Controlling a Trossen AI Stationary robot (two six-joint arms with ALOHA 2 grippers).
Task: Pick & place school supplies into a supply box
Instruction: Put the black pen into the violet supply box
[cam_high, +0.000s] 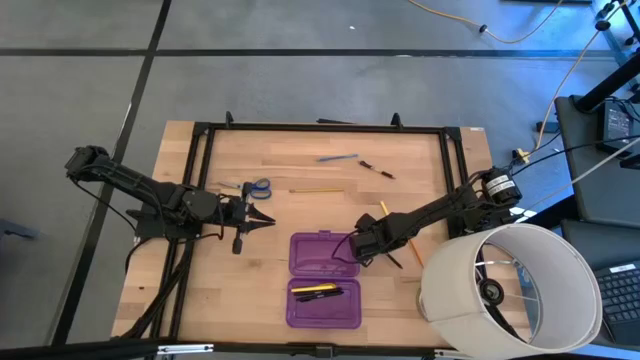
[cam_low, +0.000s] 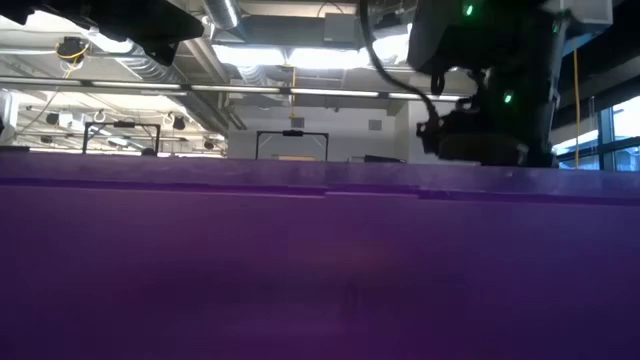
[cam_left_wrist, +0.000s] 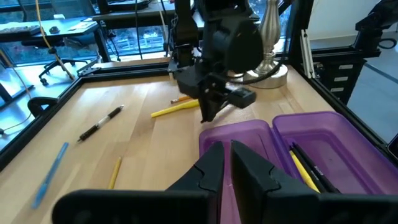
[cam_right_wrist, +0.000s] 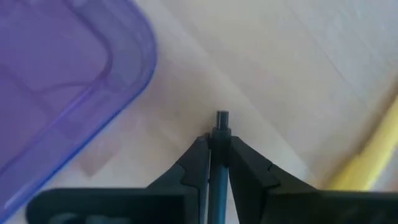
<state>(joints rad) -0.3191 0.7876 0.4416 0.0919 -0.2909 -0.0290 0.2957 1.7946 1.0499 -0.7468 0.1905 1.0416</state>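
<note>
The purple supply box (cam_high: 323, 280) lies open near the table's near edge; its near half holds a yellow pencil and dark pens (cam_high: 318, 291). Its wall (cam_low: 320, 270) fills the low view. My right gripper (cam_high: 360, 250) stands at the far half's right side (cam_right_wrist: 74, 68), shut on a dark pen. My left gripper (cam_high: 268, 220) hovers left of the box, shut and empty (cam_left_wrist: 227, 163). The blue-handled scissors (cam_high: 256, 187), a yellow pencil (cam_high: 315, 190), a blue pen (cam_high: 337, 158) and a black pen (cam_high: 378, 170) lie farther back. My right gripper pinches a dark pen between its two fingers. The pen lies along the fingers, and its end (cam_right_wrist: 222, 118) sticks out just past the fingertips. The fingers (cam_left_wrist: 208, 109) slant down toward the table beside the box's far half. Whether the pen's end touches the wood, I cannot tell.
A large white cylinder (cam_high: 510, 285) lies at the table's near right corner, close in front of my right arm. Another yellow pencil (cam_high: 383, 208) (cam_right_wrist: 367, 162) lies beside my right gripper. A black frame (cam_high: 320, 127) borders the table.
</note>
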